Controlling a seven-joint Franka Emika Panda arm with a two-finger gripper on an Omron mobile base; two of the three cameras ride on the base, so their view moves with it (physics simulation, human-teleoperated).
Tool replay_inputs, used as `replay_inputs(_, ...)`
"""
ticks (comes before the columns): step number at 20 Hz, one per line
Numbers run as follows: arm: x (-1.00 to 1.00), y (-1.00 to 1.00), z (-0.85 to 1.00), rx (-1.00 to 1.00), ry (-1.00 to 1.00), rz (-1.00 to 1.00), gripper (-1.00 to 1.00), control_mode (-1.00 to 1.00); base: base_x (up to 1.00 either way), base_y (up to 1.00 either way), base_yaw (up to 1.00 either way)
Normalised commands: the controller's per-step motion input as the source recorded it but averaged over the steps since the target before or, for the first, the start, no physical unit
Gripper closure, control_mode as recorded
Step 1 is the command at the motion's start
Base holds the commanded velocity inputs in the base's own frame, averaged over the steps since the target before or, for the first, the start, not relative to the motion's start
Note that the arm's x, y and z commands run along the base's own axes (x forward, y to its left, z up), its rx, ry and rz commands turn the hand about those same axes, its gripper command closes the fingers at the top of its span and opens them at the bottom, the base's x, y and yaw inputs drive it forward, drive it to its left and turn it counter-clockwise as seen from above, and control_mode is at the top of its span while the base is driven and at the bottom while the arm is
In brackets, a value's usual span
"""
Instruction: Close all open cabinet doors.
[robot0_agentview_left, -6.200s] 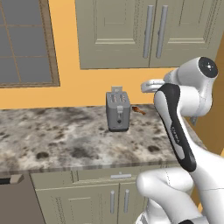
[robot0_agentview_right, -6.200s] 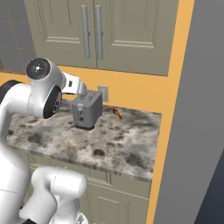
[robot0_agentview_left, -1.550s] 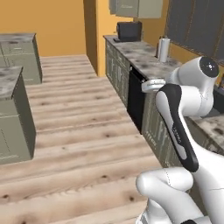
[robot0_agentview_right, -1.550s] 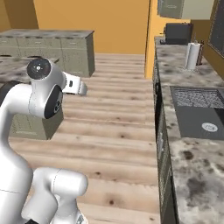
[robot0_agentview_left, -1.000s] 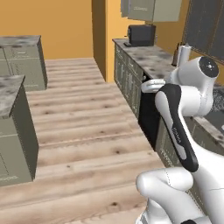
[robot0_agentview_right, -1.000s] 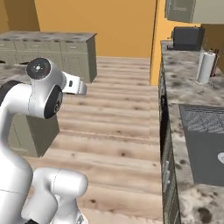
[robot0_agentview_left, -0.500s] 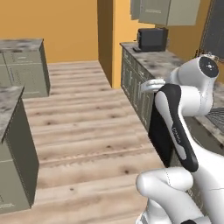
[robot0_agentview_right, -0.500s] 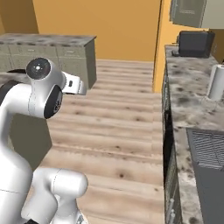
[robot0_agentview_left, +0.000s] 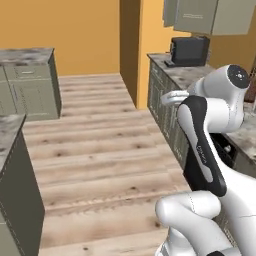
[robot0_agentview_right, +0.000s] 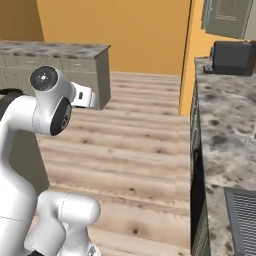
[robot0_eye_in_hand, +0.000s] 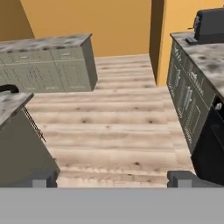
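Cabinet doors (robot0_agentview_left: 210, 15) are cut off at the frame top; gripper (robot0_eye_in_hand: 113, 178) spread wide, holding nothing.

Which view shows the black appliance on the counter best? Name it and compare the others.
The right base view: the appliance sits whole and large on the counter. The left base view shows it whole but smaller, below the wall cabinet. The hand view cuts it off at the top right corner.

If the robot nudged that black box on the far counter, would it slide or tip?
The black appliance looks squat and wide, so it would probably slide rather than tip. Its bulk suggests some weight. The stone counter looks smooth, which may help sliding.
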Motion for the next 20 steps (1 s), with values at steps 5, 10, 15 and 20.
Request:
replay_inputs(5, 0.0, 0.0, 0.0, 0.0, 0.0, 0.0, -1.0, 1.0, 0.9, 0.2, 0.08)
replay_inputs(10, 0.0, 0.0, 0.0, 0.0, 0.0, 0.0, -1.0, 1.0, 0.9, 0.19, 0.07)
replay_inputs(15, 0.0, 0.0, 0.0, 0.0, 0.0, 0.0, -1.0, 1.0, 0.88, 0.2, 0.07)
replay_inputs(20, 0.0, 0.0, 0.0, 0.0, 0.0, 0.0, -1.0, 1.0, 0.88, 0.18, 0.02)
